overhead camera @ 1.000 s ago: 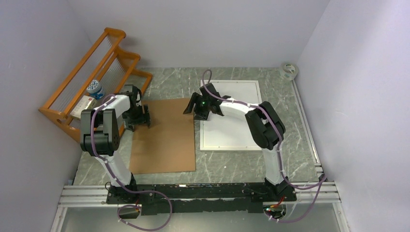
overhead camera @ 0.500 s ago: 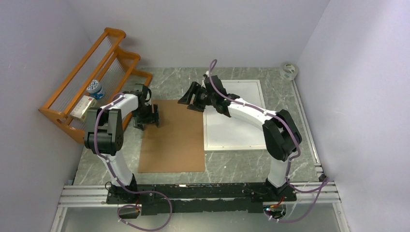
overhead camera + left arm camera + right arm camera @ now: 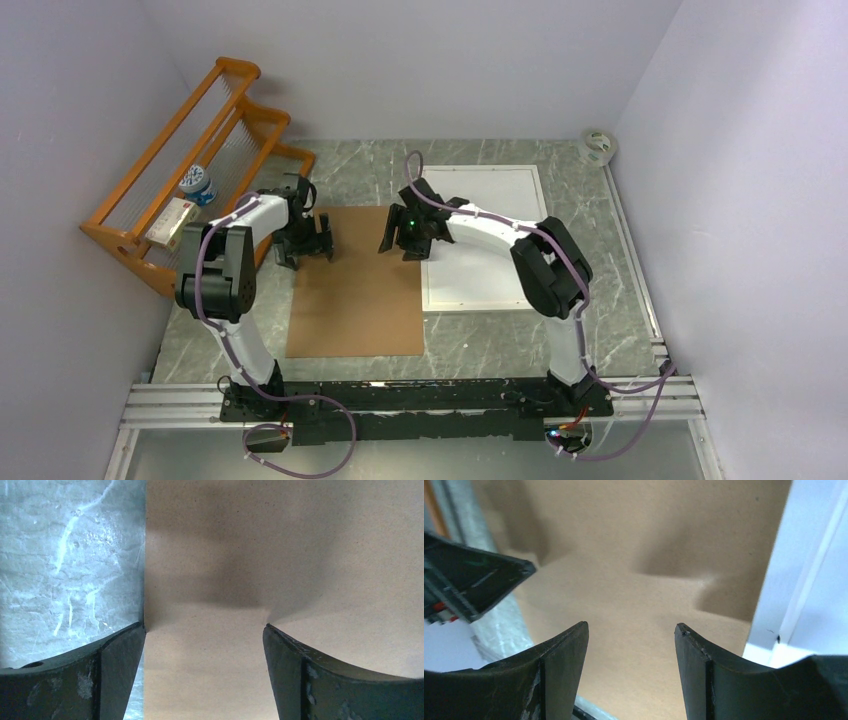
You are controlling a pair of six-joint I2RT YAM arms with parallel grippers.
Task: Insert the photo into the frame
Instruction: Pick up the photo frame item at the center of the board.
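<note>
A plain brown backing board point(image 3: 355, 300) lies flat in the middle of the table, its right edge against the white frame point(image 3: 480, 280), which lies flat to the right. The photo is out of view. My left gripper point(image 3: 305, 243) is open, low over the board's far left edge. In the left wrist view the board point(image 3: 280, 555) fills the gap of the left gripper point(image 3: 205, 626), and one finger point(image 3: 120, 670) sits at the board's edge. My right gripper point(image 3: 402, 235) is open over the board's far right part. In the right wrist view, the right gripper point(image 3: 631, 625) holds nothing and the frame point(image 3: 814, 555) lies to its right.
An orange wooden rack point(image 3: 190, 170) stands at the back left with a small box point(image 3: 172, 222) and a jar point(image 3: 198, 184) on it. A tape roll point(image 3: 598, 146) lies at the back right corner. Walls close in on both sides. An aluminium rail point(image 3: 420, 392) runs along the near edge.
The backing board has slid right, up to the frame. The left gripper moved right with it and opened wider. The right gripper rose, then came back down over the board's right part.
</note>
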